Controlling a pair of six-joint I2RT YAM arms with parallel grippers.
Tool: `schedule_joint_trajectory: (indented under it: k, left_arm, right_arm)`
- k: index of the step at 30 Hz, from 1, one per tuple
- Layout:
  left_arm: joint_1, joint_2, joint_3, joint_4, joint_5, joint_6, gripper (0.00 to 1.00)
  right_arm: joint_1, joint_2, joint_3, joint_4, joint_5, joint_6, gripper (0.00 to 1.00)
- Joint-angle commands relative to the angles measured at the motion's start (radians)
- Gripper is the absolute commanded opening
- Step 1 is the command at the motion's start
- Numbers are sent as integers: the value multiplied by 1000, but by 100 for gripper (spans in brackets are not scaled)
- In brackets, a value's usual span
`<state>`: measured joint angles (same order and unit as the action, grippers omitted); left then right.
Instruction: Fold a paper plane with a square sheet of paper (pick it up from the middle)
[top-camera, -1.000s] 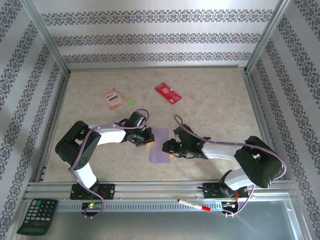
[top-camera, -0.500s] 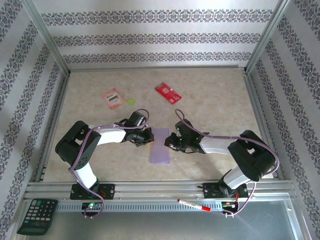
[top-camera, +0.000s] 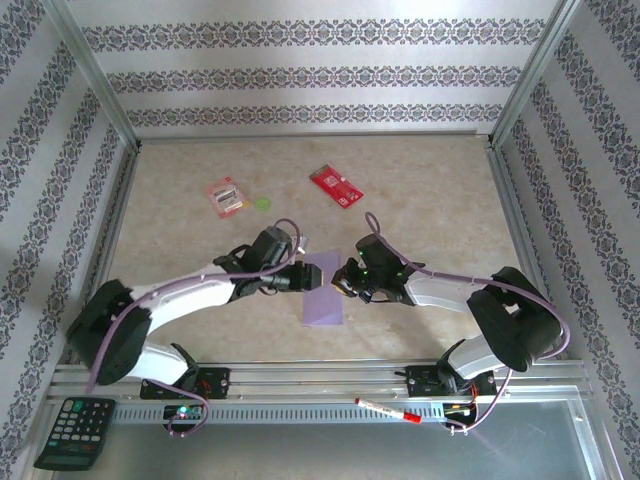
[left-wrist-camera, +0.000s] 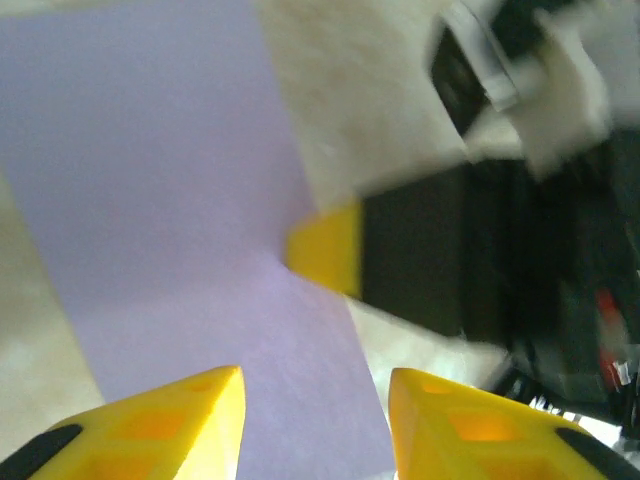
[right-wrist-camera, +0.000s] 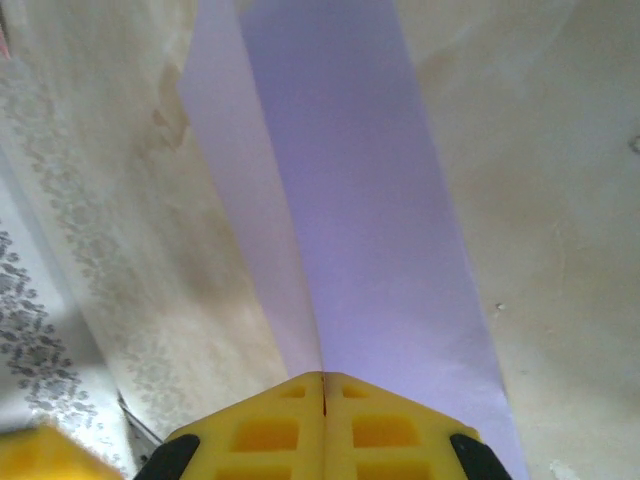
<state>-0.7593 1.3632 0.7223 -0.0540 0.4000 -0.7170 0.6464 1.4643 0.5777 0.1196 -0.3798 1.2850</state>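
Top external: paper sheet (top-camera: 322, 295) runs 12–6 o'clock; right gripper (top-camera: 343, 284) pinches its 3 o'clock edge, left gripper (top-camera: 299, 278) half-open at 9

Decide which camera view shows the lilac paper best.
Top external: almost the whole paper is visible as a folded strip. The left wrist view shows a blurred part; the right wrist view shows two layers close up, far end cropped.
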Motion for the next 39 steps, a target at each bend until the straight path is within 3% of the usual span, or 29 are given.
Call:
schedule_joint_trajectory:
  k: [1, 6, 9, 20, 32, 39]
  left_arm:
    - [-110, -73, -67, -8, -158, 126, 46]
    - [-308, -137, -83, -41, -406, 272, 55]
    - [-372, -98, -51, -64, -504, 323, 56]
    - [-405, 139, 62, -41, -543, 384, 64]
    - [-404, 92, 66, -64, -563, 382, 37]
    - [-402, 112, 79, -70, -567, 392, 17]
  right_arm:
    - [-17, -13, -1, -52, -28, 79, 0]
    - [-29, 10, 1, -58, -60, 97, 0]
    - [-30, 19, 4, -57, -63, 96, 0]
    - [-36, 25, -2, -55, -69, 88, 0]
    - [-39, 44, -21, -41, -70, 73, 0]
    - [-41, 58, -22, -32, -73, 67, 0]
